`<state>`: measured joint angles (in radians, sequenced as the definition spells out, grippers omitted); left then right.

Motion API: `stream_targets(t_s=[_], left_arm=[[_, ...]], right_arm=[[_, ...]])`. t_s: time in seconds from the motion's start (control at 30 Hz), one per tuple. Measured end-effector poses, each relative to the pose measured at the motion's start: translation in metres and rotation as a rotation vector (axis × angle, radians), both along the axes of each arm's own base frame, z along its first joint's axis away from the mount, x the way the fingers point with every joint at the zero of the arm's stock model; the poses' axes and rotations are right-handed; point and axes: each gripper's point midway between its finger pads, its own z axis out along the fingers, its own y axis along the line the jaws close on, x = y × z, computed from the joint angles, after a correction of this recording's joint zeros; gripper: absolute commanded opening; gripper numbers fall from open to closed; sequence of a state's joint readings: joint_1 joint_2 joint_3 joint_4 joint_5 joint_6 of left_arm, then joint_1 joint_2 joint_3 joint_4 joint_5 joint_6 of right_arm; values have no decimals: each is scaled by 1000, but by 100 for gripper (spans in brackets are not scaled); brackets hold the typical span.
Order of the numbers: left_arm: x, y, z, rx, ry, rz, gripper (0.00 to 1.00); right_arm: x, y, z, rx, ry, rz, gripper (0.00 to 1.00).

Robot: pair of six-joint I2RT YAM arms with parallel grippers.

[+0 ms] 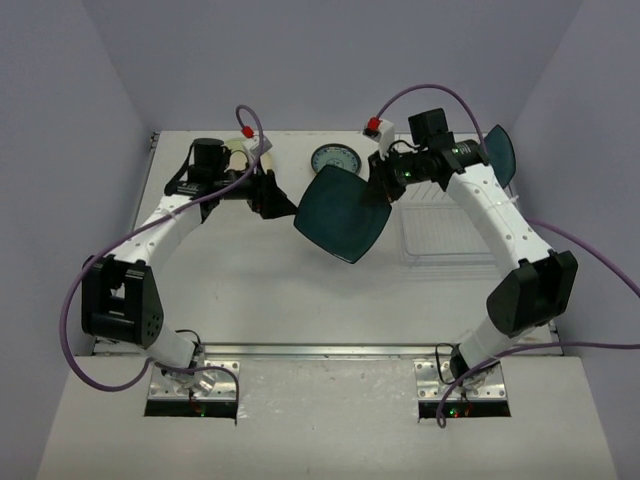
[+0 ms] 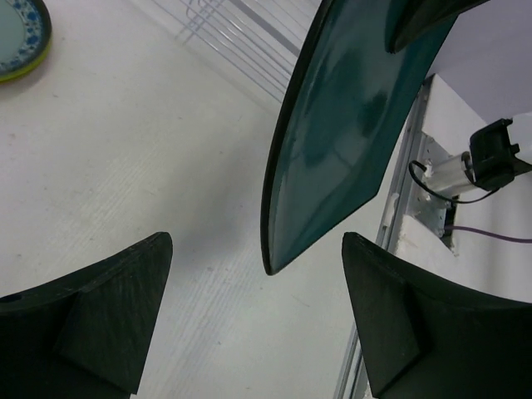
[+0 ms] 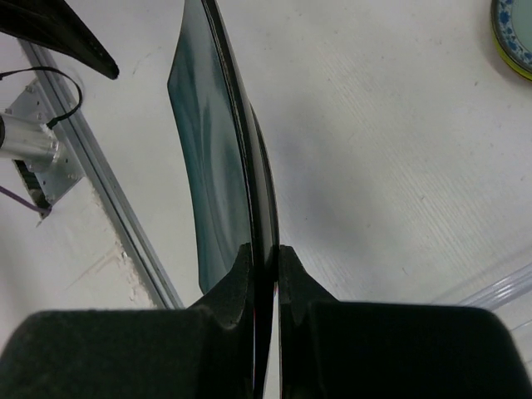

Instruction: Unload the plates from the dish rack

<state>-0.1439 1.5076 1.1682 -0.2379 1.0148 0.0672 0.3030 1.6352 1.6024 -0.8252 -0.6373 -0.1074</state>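
One plate in hand: the right tool (image 3: 266, 258) is pinching the rim of the big dark-teal plate (image 1: 343, 213), with both fingers (image 3: 233, 283) pressed tight on its edge.
Where the plate is: it is hanging in the air above the bench (image 1: 250, 290), tilted, sticking out from the right tool toward the left tool.
Left tool: the left tool (image 2: 258, 316) is wide open and holding nothing. The low edge of the dark-teal plate is sitting just in front of the gap between its two fingers (image 2: 108, 316), not touching them.
Dish rack: the dish rack (image 1: 445, 225) is lying on the bench under and just behind the right tool. Another dark plate (image 1: 500, 152) is standing at its far end.
Small plate: a small patterned plate (image 1: 334, 160) is lying flat on the bench, between the two tools and a little farther back.
Step, I think: one plate is out of the rack and being carried away from it.
Next move, I think: either lowering the plate flat onto bare bench near the small one, or sliding its edge into the left tool's gap before the right tool lets go. It needs slow, careful moving, because a tilted plate held by one edge could slip.
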Motion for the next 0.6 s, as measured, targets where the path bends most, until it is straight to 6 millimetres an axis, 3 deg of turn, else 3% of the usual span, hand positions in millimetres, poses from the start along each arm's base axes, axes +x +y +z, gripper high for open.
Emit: stream_targets(t_s=[0.13,0.33,0.6], left_arm=[[-7,-8,-7,-1,29,-37,75],[-17,-24,-27,23,78,-94,62],[-23,-29,-35,37,62,-130,55]], right_arm=[[-10,16,0,1,-1,48,0],[-20,38,-11,-2,27,109,0],[-17,42,-34,-12,103,121,0]])
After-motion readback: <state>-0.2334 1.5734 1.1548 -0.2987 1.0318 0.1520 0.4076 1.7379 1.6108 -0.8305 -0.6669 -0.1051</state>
